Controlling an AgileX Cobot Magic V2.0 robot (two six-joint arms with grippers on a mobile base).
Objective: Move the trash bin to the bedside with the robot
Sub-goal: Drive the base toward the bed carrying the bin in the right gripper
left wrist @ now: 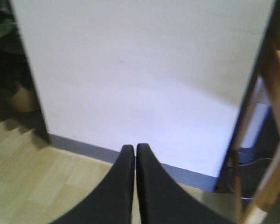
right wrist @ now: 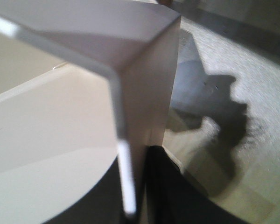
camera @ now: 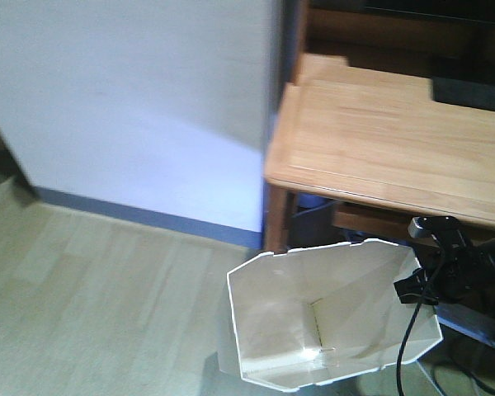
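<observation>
My right pincer (right wrist: 136, 161) is clamped on the bin (camera: 268, 318). In the right wrist view one black finger (right wrist: 170, 186) is outside the white wall. The other is inside, and the thin rim runs down between them. In the front view this pincer (camera: 414, 287) sits at the bin's right rim, and a black cable (camera: 404, 346) hangs down in front of that side.

My left pincer (left wrist: 135, 148) is closed with nothing in it. Its two black fingers touch at the tips. It points at a white wall (left wrist: 140, 74) with a grey strip (left wrist: 84, 148) along the bottom.

The bin is low in the middle of the front view. Its mouth is open to the camera and I can see the cream inside. It is just in front of the wooden worktop (camera: 396, 140) and near the worktop's leg (camera: 276, 219). The white wall is to the left behind it. The pale wood floor (camera: 91, 305) spreads out to its left. I cannot tell if the bin's bottom is on the floor or a little off it.

In the right wrist view a dark shadow (right wrist: 219, 126) lies on the floor beside the bin. Something dark (camera: 470, 91) sits at the back of the worktop, but I cannot tell what it is.
</observation>
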